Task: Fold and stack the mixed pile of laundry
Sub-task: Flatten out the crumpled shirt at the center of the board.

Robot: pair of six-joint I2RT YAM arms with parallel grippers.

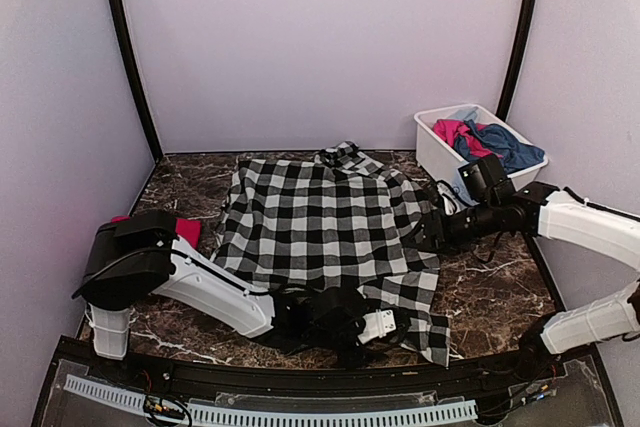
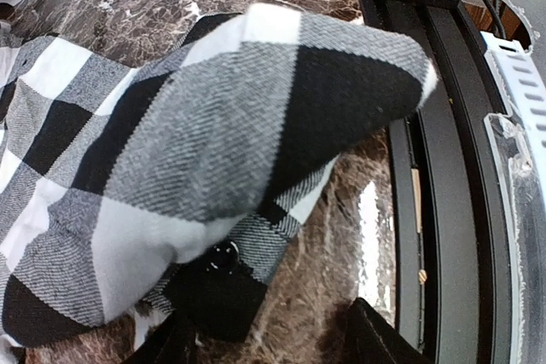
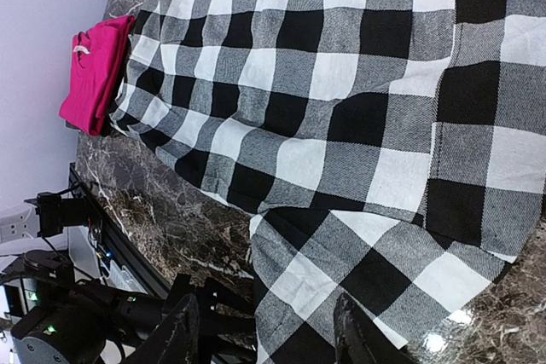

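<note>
A black-and-white checked shirt (image 1: 320,222) from the mixed laundry pile lies spread flat on the marble table. My left gripper (image 1: 392,325) reaches along the front edge to the shirt's near right part. In the left wrist view its jaws (image 2: 273,343) stand open, with a bulging checked fold (image 2: 239,117) and a buttoned cuff (image 2: 223,255) just ahead of the left finger. My right gripper (image 1: 425,230) hovers at the shirt's right edge, and its open jaws (image 3: 264,334) hang over checked cloth (image 3: 341,125). A folded red tee (image 1: 186,231) lies at the left.
A white tub (image 1: 437,152) at the back right holds pink (image 1: 452,131) and blue (image 1: 505,144) garments. A black rail (image 2: 448,210) runs along the table's front edge beside my left gripper. The enclosure walls stand behind and at both sides.
</note>
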